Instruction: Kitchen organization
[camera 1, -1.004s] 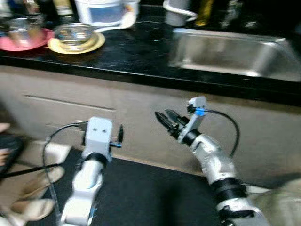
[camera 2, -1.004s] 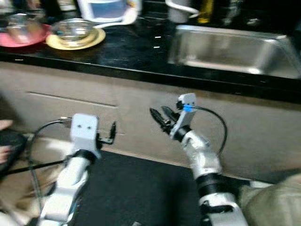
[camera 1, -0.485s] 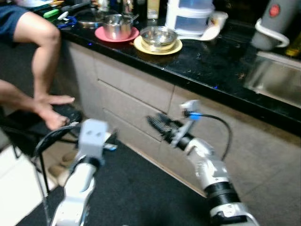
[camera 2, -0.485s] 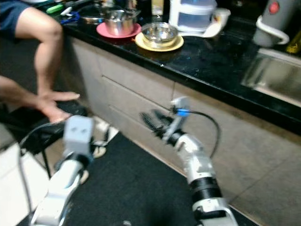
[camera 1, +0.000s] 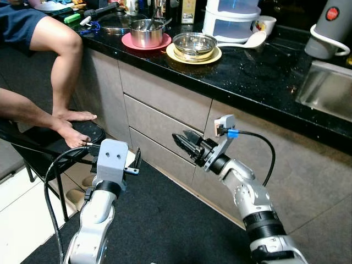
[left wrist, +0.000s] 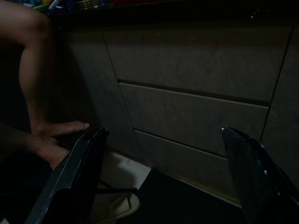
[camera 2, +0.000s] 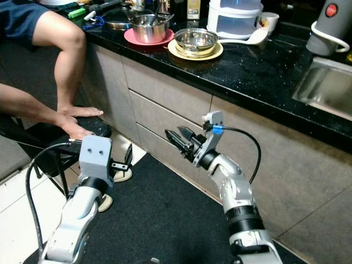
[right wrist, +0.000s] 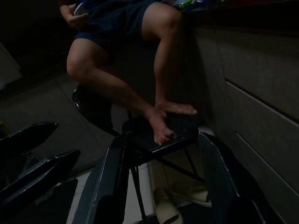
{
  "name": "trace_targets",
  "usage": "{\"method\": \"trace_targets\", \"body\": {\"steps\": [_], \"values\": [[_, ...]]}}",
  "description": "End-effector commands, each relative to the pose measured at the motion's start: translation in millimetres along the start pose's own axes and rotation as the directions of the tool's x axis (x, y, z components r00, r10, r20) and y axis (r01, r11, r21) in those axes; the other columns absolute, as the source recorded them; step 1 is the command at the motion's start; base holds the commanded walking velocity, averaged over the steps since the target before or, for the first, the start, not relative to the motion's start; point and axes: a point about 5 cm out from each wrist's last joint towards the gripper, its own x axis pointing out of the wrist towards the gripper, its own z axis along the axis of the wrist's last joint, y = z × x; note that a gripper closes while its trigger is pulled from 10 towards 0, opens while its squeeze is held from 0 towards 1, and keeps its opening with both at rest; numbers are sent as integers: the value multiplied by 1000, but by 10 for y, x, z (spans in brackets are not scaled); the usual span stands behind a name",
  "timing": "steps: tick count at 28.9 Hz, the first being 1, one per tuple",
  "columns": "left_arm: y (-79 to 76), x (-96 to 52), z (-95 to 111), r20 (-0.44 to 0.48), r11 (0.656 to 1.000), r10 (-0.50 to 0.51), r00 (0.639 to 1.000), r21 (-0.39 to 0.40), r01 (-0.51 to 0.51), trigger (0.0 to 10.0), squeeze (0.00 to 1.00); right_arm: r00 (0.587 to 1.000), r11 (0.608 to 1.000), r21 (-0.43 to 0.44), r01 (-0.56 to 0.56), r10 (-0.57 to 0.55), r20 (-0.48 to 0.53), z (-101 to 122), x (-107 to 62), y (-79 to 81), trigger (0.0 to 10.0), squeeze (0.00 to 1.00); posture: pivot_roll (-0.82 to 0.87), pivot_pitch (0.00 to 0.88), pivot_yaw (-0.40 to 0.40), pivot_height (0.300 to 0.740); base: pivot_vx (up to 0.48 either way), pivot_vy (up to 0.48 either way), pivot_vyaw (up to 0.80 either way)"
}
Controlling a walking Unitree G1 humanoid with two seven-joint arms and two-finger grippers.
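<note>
Both wrist views are very dark: beyond the black fingers, grey drawer fronts and a person's bare legs can be made out. The person (camera 1: 38,33) is cut off by the left and far edges of the head views, so just dark blue shorts, legs and feet resting on a black stool (camera 1: 33,144) show. The steel sink (camera 1: 324,91) at the right is cropped by the frame, as is the grey kettle-like jug (camera 1: 330,27) at the far right.

The left pincer (camera 1: 136,162) hangs low in front of the drawers, its two fingers (left wrist: 79,172) well apart, gripping nothing. The right pincer (camera 1: 184,144) is raised before the grey drawer fronts (camera 1: 159,124), its long axis pointing left and slightly far, its fingers spread and empty.

On the black speckled stone surface (camera 1: 247,66), far from both pincers, a steel pot (camera 1: 146,34) stands on a round pink plate (camera 1: 146,42); just right of it a glass bowl (camera 1: 194,45) sits on a round yellow plate (camera 1: 193,55). Behind them stands a white stacked container (camera 1: 231,19) with a white spoon (camera 1: 248,40) beside it. The pot's utensil handle leans toward the right.

Below, a dark mat (camera 1: 165,225) covers the pale tiled floor (camera 1: 22,214), with slippers (camera 2: 118,173) near the stool.
</note>
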Motion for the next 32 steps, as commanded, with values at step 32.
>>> {"method": "trace_targets", "body": {"steps": [32], "values": [[-31, 39, 40, 22, 1000, -16, 1000, 5, 16, 10000, 0, 907, 940, -98, -326, 340, 247, 1078, 441, 801, 10000, 0, 89, 24, -58, 732, 316, 0, 0]]}}
